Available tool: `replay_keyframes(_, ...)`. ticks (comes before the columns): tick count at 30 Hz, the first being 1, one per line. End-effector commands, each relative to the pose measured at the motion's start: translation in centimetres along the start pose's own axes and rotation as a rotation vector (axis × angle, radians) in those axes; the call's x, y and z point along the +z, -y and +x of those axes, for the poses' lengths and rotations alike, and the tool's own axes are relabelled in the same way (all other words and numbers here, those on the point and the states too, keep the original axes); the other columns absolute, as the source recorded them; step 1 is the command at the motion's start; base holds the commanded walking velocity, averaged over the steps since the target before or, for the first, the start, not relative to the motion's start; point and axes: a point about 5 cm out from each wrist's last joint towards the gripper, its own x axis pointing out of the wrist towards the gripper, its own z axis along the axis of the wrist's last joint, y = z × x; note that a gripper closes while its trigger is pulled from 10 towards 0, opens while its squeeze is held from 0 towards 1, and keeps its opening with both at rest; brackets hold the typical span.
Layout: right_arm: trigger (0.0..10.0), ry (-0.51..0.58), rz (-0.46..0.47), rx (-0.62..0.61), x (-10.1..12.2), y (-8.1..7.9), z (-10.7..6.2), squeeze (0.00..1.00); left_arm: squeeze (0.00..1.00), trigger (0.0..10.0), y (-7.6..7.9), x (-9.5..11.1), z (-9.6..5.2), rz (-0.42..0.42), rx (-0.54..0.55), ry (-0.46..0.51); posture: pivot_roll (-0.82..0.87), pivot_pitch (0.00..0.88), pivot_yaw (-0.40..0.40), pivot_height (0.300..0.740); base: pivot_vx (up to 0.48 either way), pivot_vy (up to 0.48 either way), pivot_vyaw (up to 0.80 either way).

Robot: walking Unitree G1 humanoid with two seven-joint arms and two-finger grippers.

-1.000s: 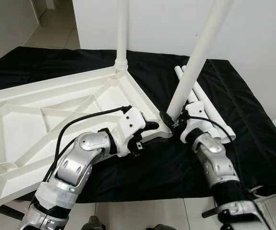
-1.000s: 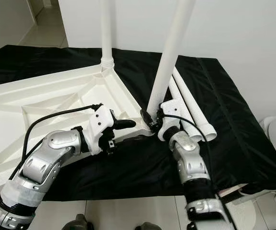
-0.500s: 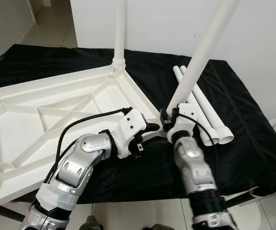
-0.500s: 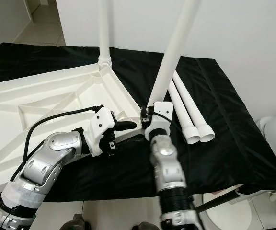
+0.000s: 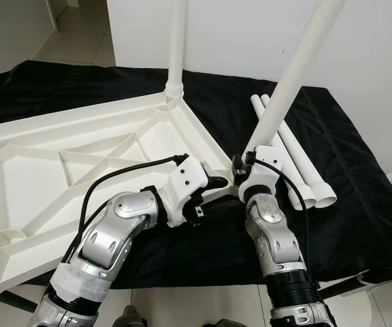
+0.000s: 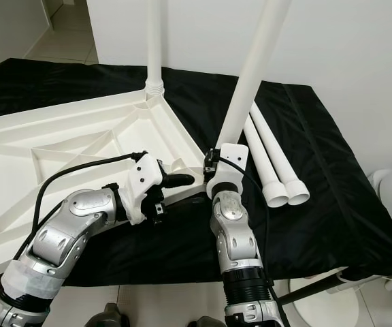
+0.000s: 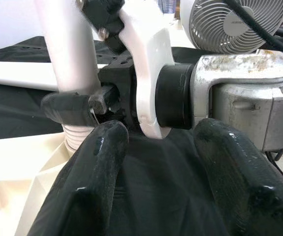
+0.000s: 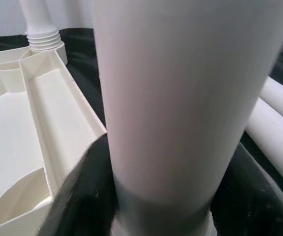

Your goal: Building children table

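The white tabletop lies upside down on the black cloth, across the left and middle of the frame. One leg already stands upright in its far corner socket, at the upper middle. Two spare legs lie side by side on the cloth at the right.

The right tool is clamped on the lower end of a second leg, which leans toward the upper right. Its threaded foot sits at the near corner of the tabletop, in the middle of the frame. Compared with a second ago, the right forearm has swung from the lower right to almost straight below the leg, and the leg is a little more tilted. I judge this means the robot is lining the leg up with the corner socket, so the thread can catch; the leg is not yet vertical.

The left tool rests just beside that corner, its fingers apart with nothing between them, probably steadying the tabletop. It has hardly moved.
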Motion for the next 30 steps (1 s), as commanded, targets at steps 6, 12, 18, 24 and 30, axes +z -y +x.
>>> replay_keyframes(6,10.0,0.046,0.062,0.026,-0.1,0.2,-1.0,1.00,0.00,10.0,0.1,0.1,0.2,0.005,0.015,-0.005,0.05,0.000,-0.097,0.740,0.000,0.000,0.00)
replay_keyframes(12,10.0,0.063,0.057,0.098,0.4,2.2,-0.8,1.00,0.00,10.0,0.0,0.1,0.1,0.007,0.014,-0.005,0.05,0.000,-0.091,0.740,0.000,0.000,0.00)
replay_keyframes(18,10.0,0.072,-0.013,0.340,0.6,3.0,-1.0,0.00,0.00,10.0,-0.1,0.2,0.2,0.009,0.012,-0.006,0.04,0.001,-0.076,0.740,0.000,0.000,0.00)
replay_keyframes(24,10.0,0.057,-0.128,0.511,0.2,5.0,-0.1,0.00,0.00,10.0,0.0,0.3,0.5,0.012,0.002,-0.002,0.04,0.001,-0.068,0.740,0.000,0.000,0.00)
replay_keyframes(30,10.0,0.045,-0.162,0.574,0.3,5.3,1.0,0.00,0.00,10.0,-0.1,0.5,0.7,0.012,-0.002,0.003,0.04,0.000,-0.066,0.740,0.000,0.000,0.00)
